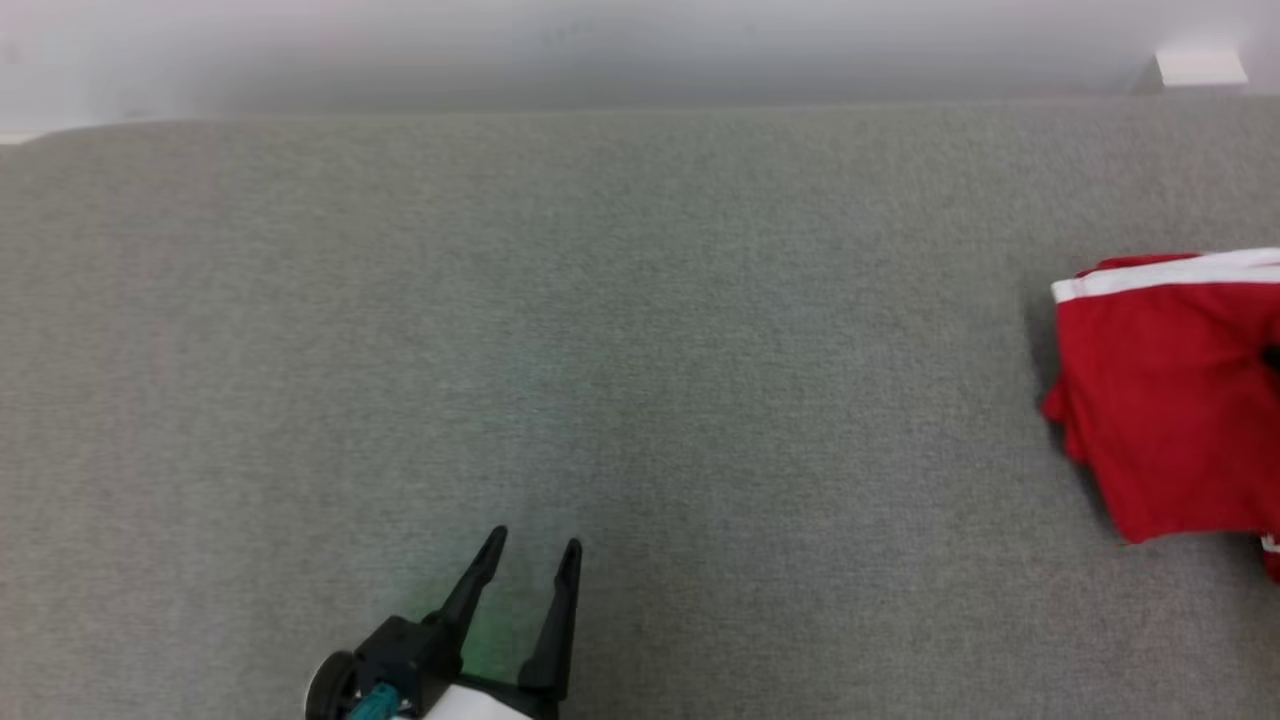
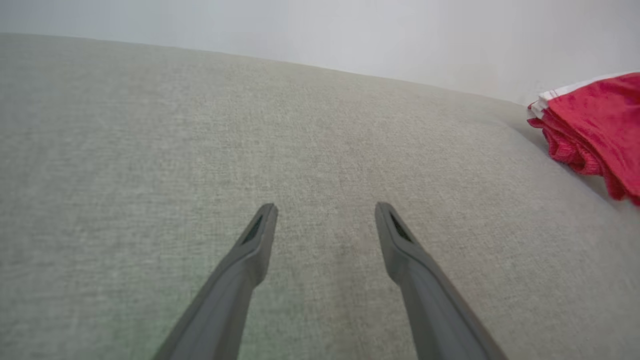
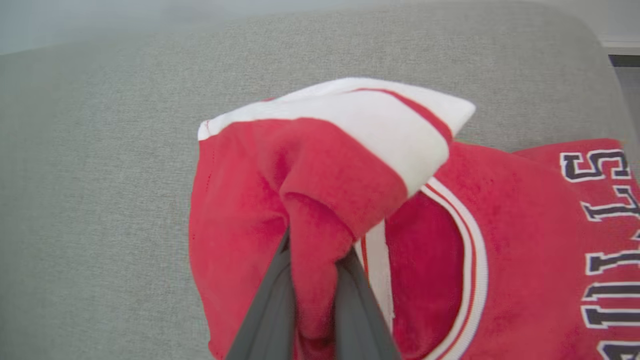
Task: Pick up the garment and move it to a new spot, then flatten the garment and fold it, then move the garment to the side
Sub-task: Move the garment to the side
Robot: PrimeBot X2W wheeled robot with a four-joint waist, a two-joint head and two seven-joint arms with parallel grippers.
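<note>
The garment (image 1: 1165,390) is a red jersey with white trim and dark lettering, lying bunched at the right edge of the grey surface. In the right wrist view my right gripper (image 3: 312,255) is shut on a raised fold of the garment (image 3: 320,175), red cloth pinched between its two grey fingers. My left gripper (image 1: 533,545) stands open low in the head view, far to the left of the garment, with nothing between its fingers. The left wrist view has the open left gripper (image 2: 325,207) over bare fabric and the garment (image 2: 595,125) at the right edge.
The grey fabric surface (image 1: 600,330) stretches wide to the left and middle. A pale wall runs behind its far edge. A small white object (image 1: 1200,68) sits beyond the far right corner.
</note>
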